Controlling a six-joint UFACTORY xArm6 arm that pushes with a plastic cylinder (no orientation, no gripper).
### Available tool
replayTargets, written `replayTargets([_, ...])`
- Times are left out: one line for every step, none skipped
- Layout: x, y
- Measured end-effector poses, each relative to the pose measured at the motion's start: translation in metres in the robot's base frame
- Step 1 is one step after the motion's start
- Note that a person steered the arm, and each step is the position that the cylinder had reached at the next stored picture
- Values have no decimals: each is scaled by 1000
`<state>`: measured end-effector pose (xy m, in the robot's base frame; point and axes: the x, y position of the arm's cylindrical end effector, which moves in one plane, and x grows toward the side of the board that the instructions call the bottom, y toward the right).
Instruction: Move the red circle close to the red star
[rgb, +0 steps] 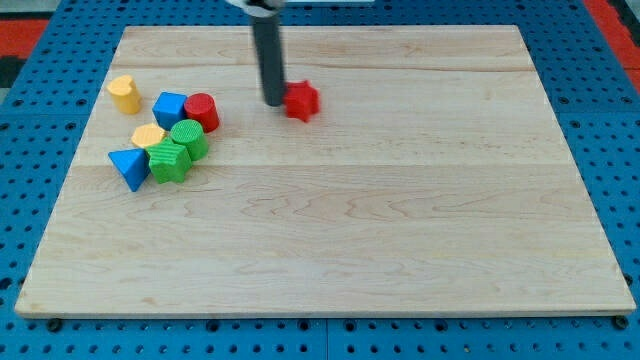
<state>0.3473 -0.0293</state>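
A: So, where is the room on the counter (330, 250)?

B: Mostly across the view's right and bottom, where bare wood runs out to the edges. The blocks crowd the view's upper left, near the left edge.

A: And the task's things?

B: The red circle (202, 111) sits in that cluster, touching the blue cube (169, 108) on its left, with the green circle (189, 139) just below it. The red star (301, 100) stands alone, well apart to the view's right of the circle, with clear wood between them.

A: The end effector?

B: It is a plain rod with nothing to clench or release. My tip (274, 102) rests just beside the star's left side; I cannot tell whether they touch.

A: Anything hard to see?

B: The rod's top is cut off by the view's top edge. The star is blurred, so its points are hard to make out. The yellow block (148, 135) is partly covered by the green star (169, 162).

A: Orientation?

B: The circle is round, upright, with no long axis. A blue triangle (129, 166) and yellow heart (124, 93) flank the cluster.
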Motion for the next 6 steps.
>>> replayTargets([41, 28])
replayTargets([68, -31])
replayTargets([67, -125])
replayTargets([35, -132])
replayTargets([-2, -134])
replayTargets([-10, -114])
